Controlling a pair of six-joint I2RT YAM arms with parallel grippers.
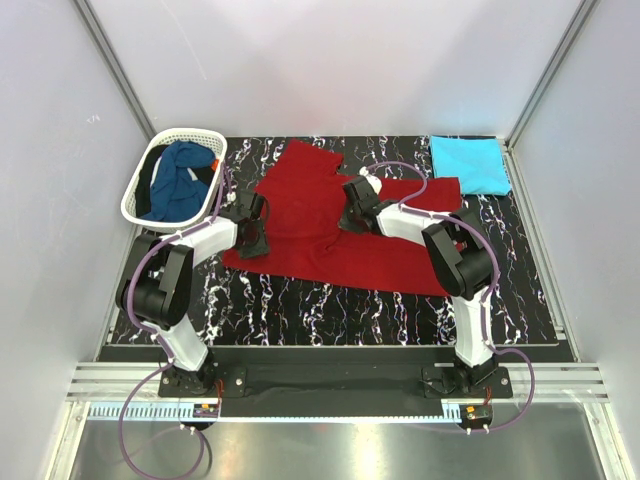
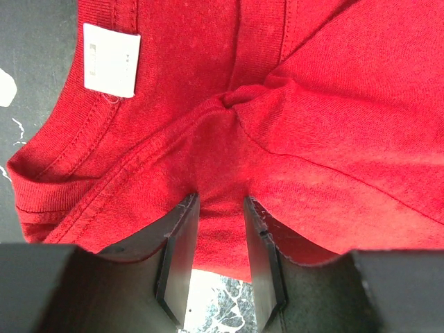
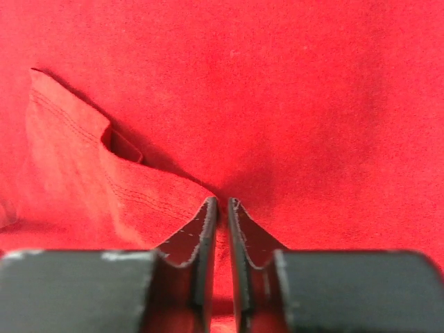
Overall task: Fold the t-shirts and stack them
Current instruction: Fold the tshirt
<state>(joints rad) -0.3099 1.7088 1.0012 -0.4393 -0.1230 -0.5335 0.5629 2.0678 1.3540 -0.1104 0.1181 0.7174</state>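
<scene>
**A:** How far along is it?
**B:** One's done, I'd say. The red t-shirt [image 1: 320,235] sprawls unfolded, with the left gripper [image 2: 218,201] open over it and the right gripper [image 3: 222,202] pinching its cloth. Far right of it, the turquoise t-shirt [image 1: 470,163] lies folded. Left of it, the dark blue t-shirt [image 1: 180,180] sits crumpled in the basket [image 1: 135,195].
**A:** Any writing?
**B:** Just a white collar tag [image 2: 111,59], and the print's unreadable.

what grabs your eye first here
The red t-shirt sprawled across the middle of the black marbled table, with the right gripper pinching a fold and the left gripper near its collar. Then the folded turquoise t-shirt at the far right corner, and the white basket holding a dark blue t-shirt far left.
</scene>
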